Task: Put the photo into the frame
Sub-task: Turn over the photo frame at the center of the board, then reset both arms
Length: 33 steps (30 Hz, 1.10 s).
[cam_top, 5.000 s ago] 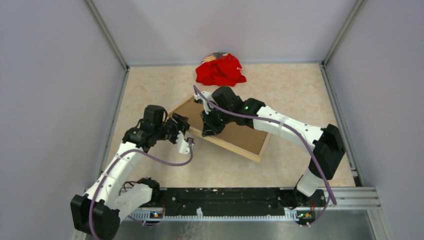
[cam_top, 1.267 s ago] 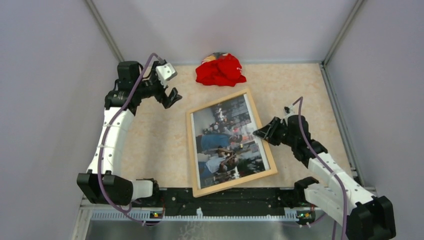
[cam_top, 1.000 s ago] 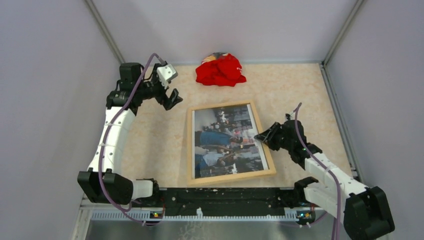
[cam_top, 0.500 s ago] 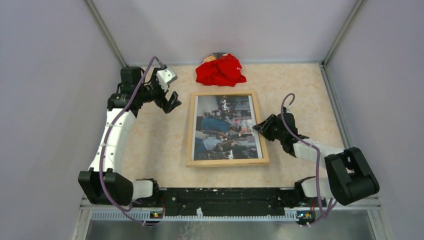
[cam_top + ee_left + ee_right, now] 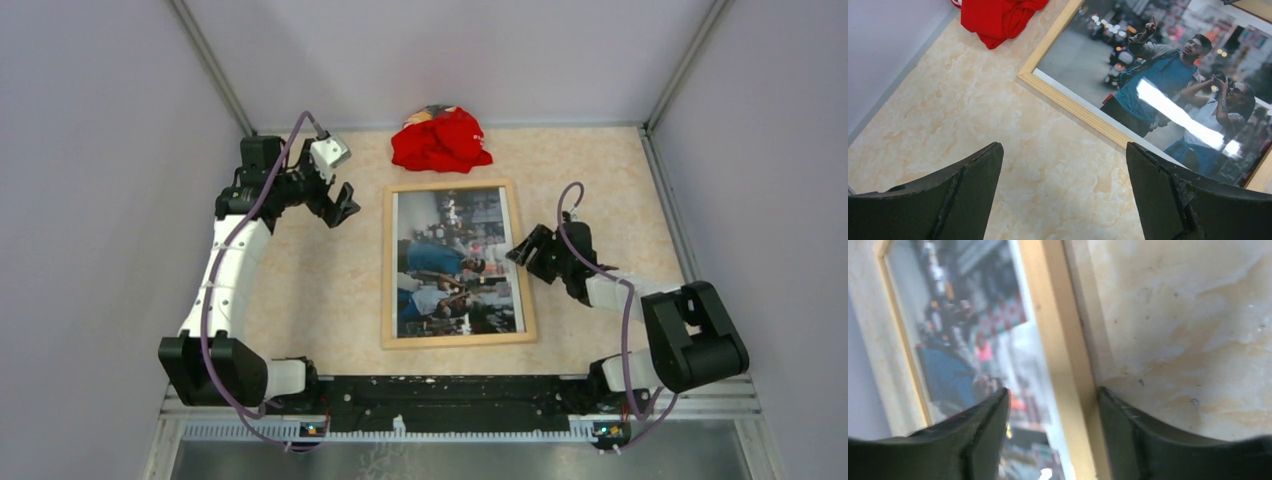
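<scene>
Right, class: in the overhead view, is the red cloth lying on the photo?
No, the red cloth lies on the table beyond the frame, not covering the photo.

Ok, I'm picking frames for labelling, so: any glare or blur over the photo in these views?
Left wrist: sharp, but a bright white glare streak crosses the photo over the two people. Right wrist: soft and blurred, the photo and the frame smeared, details unreadable. Top external: evenly lit, no glare on it, in focus though small.

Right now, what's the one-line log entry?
photo in frame | right gripper open astride frame's rail | left gripper open, touching nothing
</scene>
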### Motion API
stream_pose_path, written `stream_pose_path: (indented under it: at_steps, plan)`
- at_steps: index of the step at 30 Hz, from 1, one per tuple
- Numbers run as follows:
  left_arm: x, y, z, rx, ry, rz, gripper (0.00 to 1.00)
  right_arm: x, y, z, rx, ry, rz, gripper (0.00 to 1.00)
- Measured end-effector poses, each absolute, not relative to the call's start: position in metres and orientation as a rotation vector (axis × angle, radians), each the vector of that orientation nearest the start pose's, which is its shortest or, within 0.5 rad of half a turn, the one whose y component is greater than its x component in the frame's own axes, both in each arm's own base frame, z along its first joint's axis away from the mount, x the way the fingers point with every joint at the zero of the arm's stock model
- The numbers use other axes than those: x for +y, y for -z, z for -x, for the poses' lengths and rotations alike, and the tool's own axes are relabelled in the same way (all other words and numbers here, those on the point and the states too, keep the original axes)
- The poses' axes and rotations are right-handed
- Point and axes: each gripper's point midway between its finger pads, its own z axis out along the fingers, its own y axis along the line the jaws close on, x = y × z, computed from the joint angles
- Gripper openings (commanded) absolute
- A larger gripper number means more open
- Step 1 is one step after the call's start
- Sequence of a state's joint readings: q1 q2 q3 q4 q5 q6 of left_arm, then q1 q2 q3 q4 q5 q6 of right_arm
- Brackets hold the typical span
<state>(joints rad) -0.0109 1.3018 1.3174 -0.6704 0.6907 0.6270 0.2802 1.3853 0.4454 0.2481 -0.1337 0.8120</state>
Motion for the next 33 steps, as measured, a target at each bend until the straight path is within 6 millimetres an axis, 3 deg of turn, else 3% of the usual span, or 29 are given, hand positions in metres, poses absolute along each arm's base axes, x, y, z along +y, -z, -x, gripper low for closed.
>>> stream_pose_path:
  at_steps: [1, 2, 8, 13, 16, 20, 23, 27, 30, 33]
  plan:
    - [-0.097, -0.266, -0.350, 1.837, 0.398, -0.989, 0.99, 0.143, -0.036, -0.308, 2.294, -0.724, -0.538, 0.96]
    - [-0.097, -0.264, -0.350, 1.841, 0.401, -0.989, 0.99, 0.145, -0.039, -0.308, 2.292, -0.745, -0.522, 0.98]
    - [-0.090, -0.261, -0.351, 1.857, 0.395, -0.968, 0.99, 0.143, -0.046, -0.308, 2.299, -0.770, -0.455, 0.99]
    - [-0.087, -0.256, -0.354, 1.878, 0.403, -0.950, 0.99, 0.121, -0.046, -0.303, 2.323, -0.705, -0.508, 0.99]
    - [-0.085, -0.243, -0.359, 1.909, 0.425, -0.918, 0.99, 0.104, -0.049, -0.302, 2.339, -0.599, -0.544, 0.99]
    - [-0.076, -0.205, -0.367, 1.997, 0.490, -0.830, 0.99, 0.075, -0.074, -0.317, 2.284, -0.390, -0.573, 0.99]
    - [-0.066, -0.158, -0.374, 2.092, 0.556, -0.736, 0.99, 0.041, -0.097, -0.334, 2.175, -0.171, -0.598, 0.99]
    - [-0.052, -0.101, -0.377, 2.199, 0.605, -0.573, 0.99, -0.005, -0.117, -0.341, 2.006, 0.100, -0.588, 0.99]
    - [-0.044, -0.077, -0.381, 2.214, 0.584, -0.485, 0.99, -0.033, -0.108, -0.334, 1.921, 0.271, -0.559, 0.99]
    - [-0.041, -0.063, -0.386, 2.165, 0.551, -0.428, 0.99, -0.046, -0.097, -0.326, 1.882, 0.344, -0.546, 0.99]
